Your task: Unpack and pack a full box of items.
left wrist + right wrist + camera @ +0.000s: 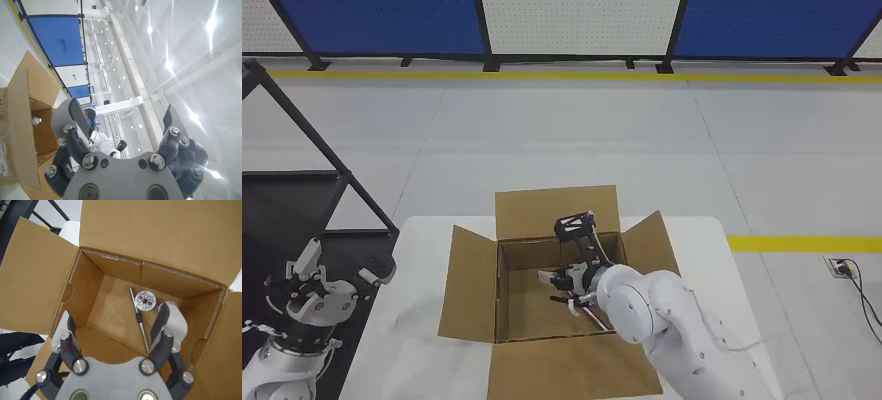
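An open cardboard box (472,285) stands on the white table, all flaps folded out. Down on its floor lie a thin metal rod (139,319) and a round metal disc (145,300). A round-topped can (171,303) is partly hidden behind one finger. My right gripper (116,311) hangs open above the box's inside, holding nothing; in the top view the right gripper (564,281) is over the box's middle. My left gripper (122,106) is open and empty, pointing up at the ceiling beside the box. In the top view the left gripper (337,265) sits off the table's left edge.
A black rack (282,210) stands left of the table (422,330). In the top view the black camera housing on my right arm shows at the box's far rim. In the left wrist view a box flap (20,121) stands close by, with a spray can's top (36,120) behind it.
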Action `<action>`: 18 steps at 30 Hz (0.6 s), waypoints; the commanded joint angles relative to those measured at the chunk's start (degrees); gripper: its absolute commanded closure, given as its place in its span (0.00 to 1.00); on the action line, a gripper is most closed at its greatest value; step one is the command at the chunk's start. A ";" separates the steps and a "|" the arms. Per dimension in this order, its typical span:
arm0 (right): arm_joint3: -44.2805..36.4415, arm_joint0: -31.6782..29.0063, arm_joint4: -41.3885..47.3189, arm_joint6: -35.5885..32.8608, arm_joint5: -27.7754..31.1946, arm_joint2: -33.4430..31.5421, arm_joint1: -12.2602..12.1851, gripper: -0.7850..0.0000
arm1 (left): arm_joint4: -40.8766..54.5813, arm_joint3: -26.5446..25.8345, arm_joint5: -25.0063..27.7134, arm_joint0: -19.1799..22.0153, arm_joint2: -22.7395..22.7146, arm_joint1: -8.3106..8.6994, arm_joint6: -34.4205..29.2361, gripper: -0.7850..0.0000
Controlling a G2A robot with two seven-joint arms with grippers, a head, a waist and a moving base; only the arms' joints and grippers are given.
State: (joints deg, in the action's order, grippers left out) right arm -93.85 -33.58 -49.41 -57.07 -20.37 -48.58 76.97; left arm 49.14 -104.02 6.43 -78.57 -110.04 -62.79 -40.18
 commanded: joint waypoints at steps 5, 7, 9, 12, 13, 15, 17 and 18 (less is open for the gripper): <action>2.29 -0.03 -6.30 1.28 2.72 2.23 0.21 0.00 | -0.01 -1.05 -0.37 -0.61 0.53 -0.07 0.53 0.00; 3.62 1.03 -8.80 -0.24 3.96 3.01 0.33 0.00 | 0.19 -1.02 -0.38 -0.98 0.48 -0.09 0.43 0.00; 5.11 2.02 -11.47 -2.67 6.12 4.25 0.45 0.00 | 1.63 -1.05 -0.84 -1.52 0.36 -0.14 0.11 0.00; 9.31 4.12 -12.63 -5.47 7.19 4.93 0.98 0.00 | -0.65 -1.80 1.48 -2.60 -0.42 -0.18 1.03 0.00; 10.74 5.03 -12.56 -5.76 7.24 5.07 1.26 0.00 | -0.34 -2.13 1.81 -2.95 -0.20 -0.26 1.14 0.00; 13.29 6.70 -12.23 -6.86 8.50 5.78 1.84 0.00 | 0.06 -2.73 2.17 -3.55 -0.11 -0.34 1.17 0.00; 15.69 8.44 -11.97 -8.38 10.63 6.38 2.32 0.00 | 0.17 -3.06 2.66 -4.04 -0.13 -0.40 0.86 0.00; 16.74 9.23 -12.07 -9.22 11.86 6.84 2.56 0.00 | 0.30 -3.12 2.86 -4.20 -0.17 -0.42 0.77 0.00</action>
State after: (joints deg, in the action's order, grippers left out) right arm -78.19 -25.14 -61.39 -65.48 -9.71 -42.12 79.34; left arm 49.33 -107.10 9.12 -82.60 -110.17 -63.19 -39.31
